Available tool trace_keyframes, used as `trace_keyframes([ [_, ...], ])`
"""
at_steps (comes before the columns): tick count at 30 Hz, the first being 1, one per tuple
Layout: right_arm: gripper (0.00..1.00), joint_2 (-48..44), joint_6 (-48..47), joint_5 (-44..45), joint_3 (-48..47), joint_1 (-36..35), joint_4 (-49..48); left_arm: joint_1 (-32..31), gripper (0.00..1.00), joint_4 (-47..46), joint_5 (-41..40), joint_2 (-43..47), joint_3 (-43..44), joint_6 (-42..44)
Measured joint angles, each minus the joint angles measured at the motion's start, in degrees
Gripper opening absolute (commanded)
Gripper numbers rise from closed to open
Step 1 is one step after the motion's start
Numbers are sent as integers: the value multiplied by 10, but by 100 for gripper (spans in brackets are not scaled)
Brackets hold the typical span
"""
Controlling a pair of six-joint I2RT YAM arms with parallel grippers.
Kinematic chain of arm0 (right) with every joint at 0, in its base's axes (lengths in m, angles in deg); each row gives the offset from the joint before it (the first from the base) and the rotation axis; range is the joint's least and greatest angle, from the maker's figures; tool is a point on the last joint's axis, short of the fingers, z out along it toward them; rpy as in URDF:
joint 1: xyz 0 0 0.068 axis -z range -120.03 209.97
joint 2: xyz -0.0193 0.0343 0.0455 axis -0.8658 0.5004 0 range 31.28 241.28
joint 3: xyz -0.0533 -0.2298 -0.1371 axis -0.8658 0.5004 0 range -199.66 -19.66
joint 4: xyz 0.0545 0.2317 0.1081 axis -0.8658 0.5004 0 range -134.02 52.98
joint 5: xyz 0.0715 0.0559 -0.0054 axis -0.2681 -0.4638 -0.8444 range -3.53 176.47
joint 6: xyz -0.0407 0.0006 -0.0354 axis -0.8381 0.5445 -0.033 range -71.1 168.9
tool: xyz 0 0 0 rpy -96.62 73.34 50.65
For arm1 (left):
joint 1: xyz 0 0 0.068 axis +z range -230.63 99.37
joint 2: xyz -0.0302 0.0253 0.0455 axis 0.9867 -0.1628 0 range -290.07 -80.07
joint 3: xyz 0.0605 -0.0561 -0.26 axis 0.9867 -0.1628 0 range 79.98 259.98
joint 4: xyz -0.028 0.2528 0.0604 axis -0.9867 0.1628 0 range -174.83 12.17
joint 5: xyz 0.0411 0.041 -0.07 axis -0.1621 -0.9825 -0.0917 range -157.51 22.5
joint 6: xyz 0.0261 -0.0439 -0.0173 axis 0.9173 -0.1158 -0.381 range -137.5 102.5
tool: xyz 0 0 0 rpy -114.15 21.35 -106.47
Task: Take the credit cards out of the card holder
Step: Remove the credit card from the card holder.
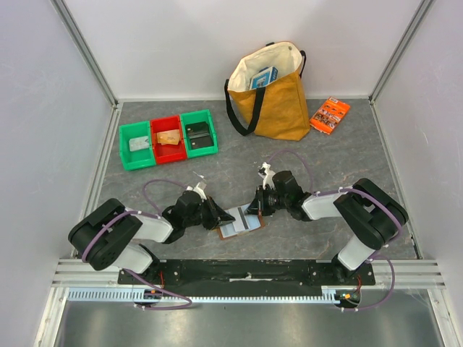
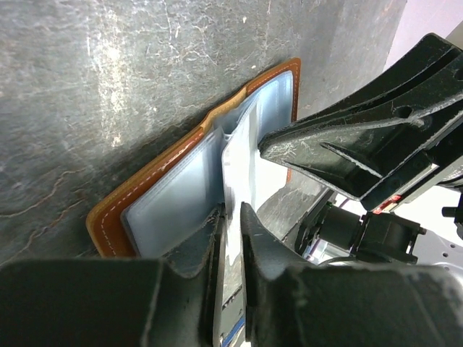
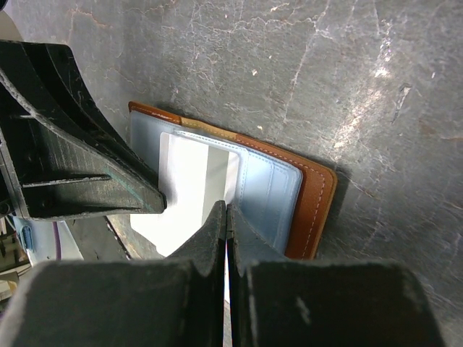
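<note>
The left tool point(image 1: 220, 217) and right tool point(image 1: 254, 209) hide much of the card holder point(image 1: 241, 225).

We take this for a robotics lab test cell: white panel walls point(image 1: 217, 43) on aluminium framing point(image 1: 88, 58) enclose a grey counter point(image 1: 362, 155), with small sorting bins point(image 1: 168, 139) beyond the left hand point(image 1: 218, 217).

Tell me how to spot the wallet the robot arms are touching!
On the grey table, find where the left gripper and right gripper meet. The card holder lies open between them. It's flat, brown outside with pale blue pockets inside, unlike the tall yellow bag and coloured bins farther back.
</note>
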Motion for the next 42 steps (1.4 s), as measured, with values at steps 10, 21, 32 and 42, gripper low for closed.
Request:
trace_keyframes([
  [10, 0, 1, 0, 0, 0, 0, 0, 0, 10, -56, 1, -4, -28, -16],
  [21, 0, 1, 0, 0, 0, 3, 0, 2, 2, -73, 1, -2, -40, -19],
  [32, 0, 2, 0, -5, 0, 8, 0, 6, 6, -45, -2, 35, -50, -19],
  [42, 0, 4, 0, -8, 0, 9, 0, 8, 35, -54, 6, 16, -45, -19],
])
